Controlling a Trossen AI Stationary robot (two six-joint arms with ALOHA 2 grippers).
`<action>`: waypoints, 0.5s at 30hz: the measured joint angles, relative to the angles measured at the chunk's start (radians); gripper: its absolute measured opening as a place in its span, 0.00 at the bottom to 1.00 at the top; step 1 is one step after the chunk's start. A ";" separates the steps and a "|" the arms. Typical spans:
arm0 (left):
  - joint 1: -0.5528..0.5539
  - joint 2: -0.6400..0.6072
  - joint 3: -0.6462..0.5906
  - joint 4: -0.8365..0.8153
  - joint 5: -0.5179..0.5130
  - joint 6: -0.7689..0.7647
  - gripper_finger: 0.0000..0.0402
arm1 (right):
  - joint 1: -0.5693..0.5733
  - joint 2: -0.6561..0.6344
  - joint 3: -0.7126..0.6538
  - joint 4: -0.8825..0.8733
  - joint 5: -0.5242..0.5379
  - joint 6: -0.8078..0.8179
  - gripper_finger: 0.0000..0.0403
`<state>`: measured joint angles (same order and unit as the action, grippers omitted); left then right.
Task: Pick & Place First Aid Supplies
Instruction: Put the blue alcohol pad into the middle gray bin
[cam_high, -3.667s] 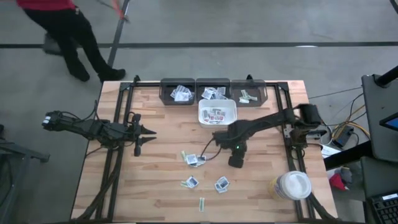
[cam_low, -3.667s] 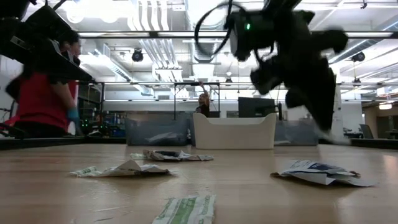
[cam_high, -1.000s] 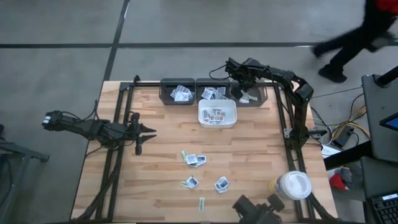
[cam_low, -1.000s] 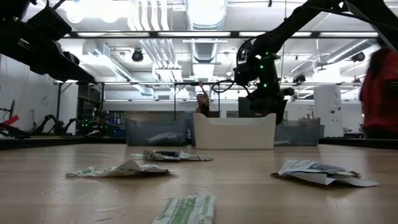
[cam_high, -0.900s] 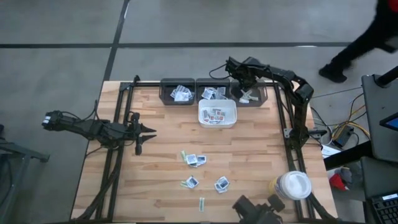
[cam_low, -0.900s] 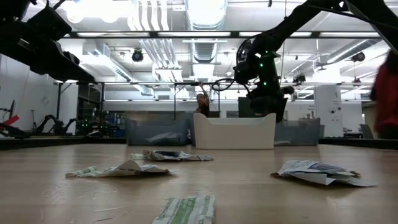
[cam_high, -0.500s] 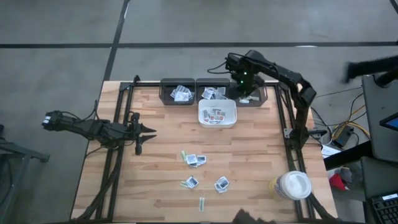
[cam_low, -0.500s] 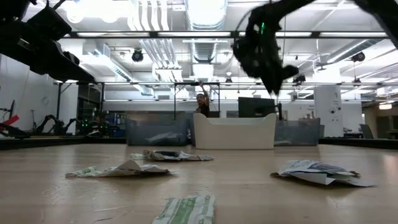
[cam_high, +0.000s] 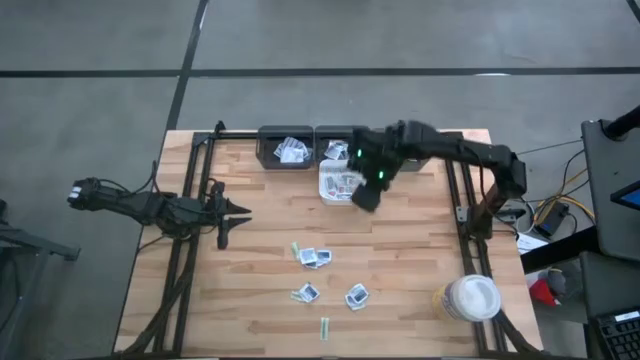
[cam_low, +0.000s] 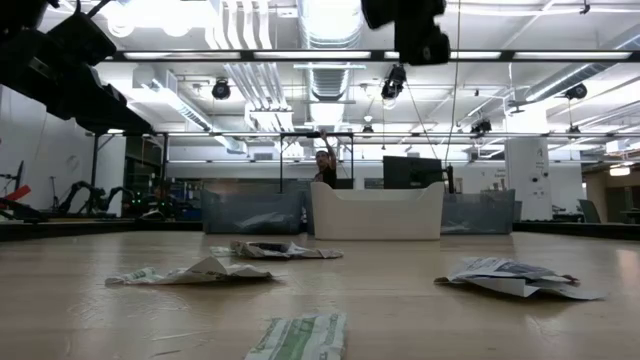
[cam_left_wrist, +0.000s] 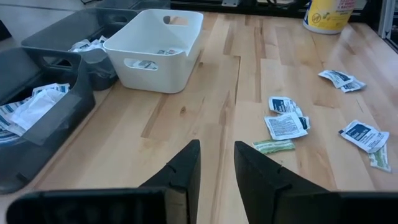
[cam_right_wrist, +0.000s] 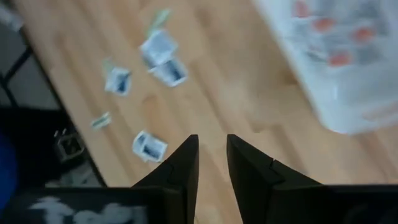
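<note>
Packets (cam_high: 314, 257), about six loose on table (cam_high: 250, 300), right gripper (cam_right_wrist: 211, 155) narrow, empty.

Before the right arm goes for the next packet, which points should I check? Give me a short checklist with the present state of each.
1. Right gripper carries nothing: ok, jaws slightly apart, gap bare.
2. Right gripper position: ok, above the square white plastic tray.
3. Small flat printed packets remain on the wooden table: ok, several.
4. Left gripper away from the packets: ok, parked on the left side.
5. Which packet is next: cannot tell.
</note>
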<state>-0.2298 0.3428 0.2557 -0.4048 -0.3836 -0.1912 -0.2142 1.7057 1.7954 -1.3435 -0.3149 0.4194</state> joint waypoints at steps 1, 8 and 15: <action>0.000 0.000 0.000 0.000 0.000 -0.001 0.23 | 0.036 0.000 0.000 0.012 0.000 0.000 0.19; 0.000 0.000 0.000 0.001 0.000 -0.008 0.23 | 0.288 0.031 -0.034 0.066 0.053 0.174 0.18; 0.000 0.001 0.000 0.001 0.000 -0.046 0.23 | 0.471 0.107 -0.079 0.085 0.185 0.400 0.23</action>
<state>-0.2298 0.3435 0.2558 -0.4042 -0.3840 -0.2377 0.2564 1.8130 1.7166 -1.2590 -0.1304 0.8196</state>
